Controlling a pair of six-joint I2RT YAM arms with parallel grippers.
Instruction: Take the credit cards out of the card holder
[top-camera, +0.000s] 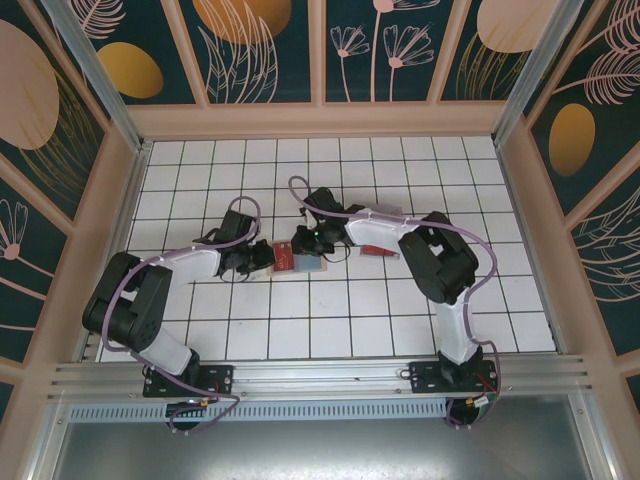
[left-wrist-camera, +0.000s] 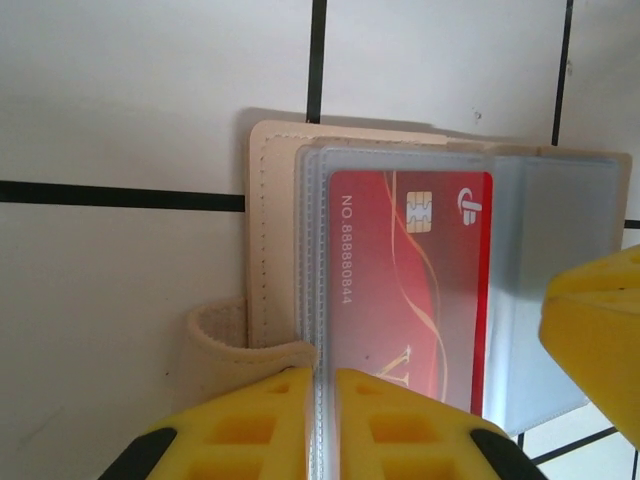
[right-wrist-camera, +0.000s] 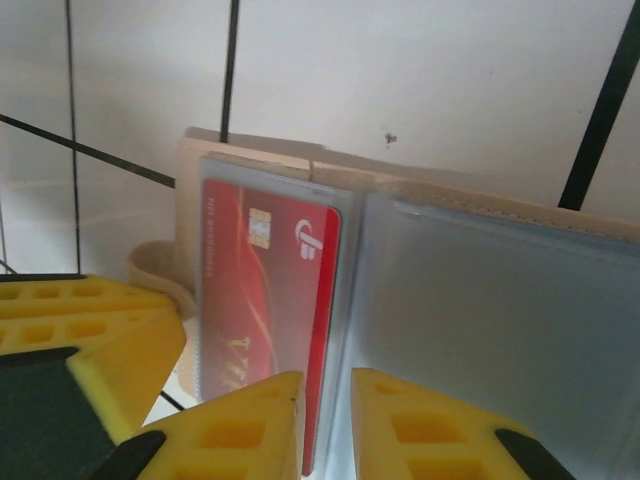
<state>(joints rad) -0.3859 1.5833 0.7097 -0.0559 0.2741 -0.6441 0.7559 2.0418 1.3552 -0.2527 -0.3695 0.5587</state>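
Left wrist: left gripper (left-wrist-camera: 323, 425) is closed on the clear sleeve of the card holder (left-wrist-camera: 275, 230).
Right wrist: right gripper (right-wrist-camera: 325, 430) is slightly open over the sleeved edge of the red credit card (right-wrist-camera: 255, 300).
Holder position: laid open near the tabletop's (top-camera: 400, 320) centre.

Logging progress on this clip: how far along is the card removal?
Done: the card holder lies open. In hand: the left gripper pinches its clear sleeve; the right gripper straddles an edge of the red card, grip unclear. Left: that card sits inside its sleeve, so pulling it out remains.
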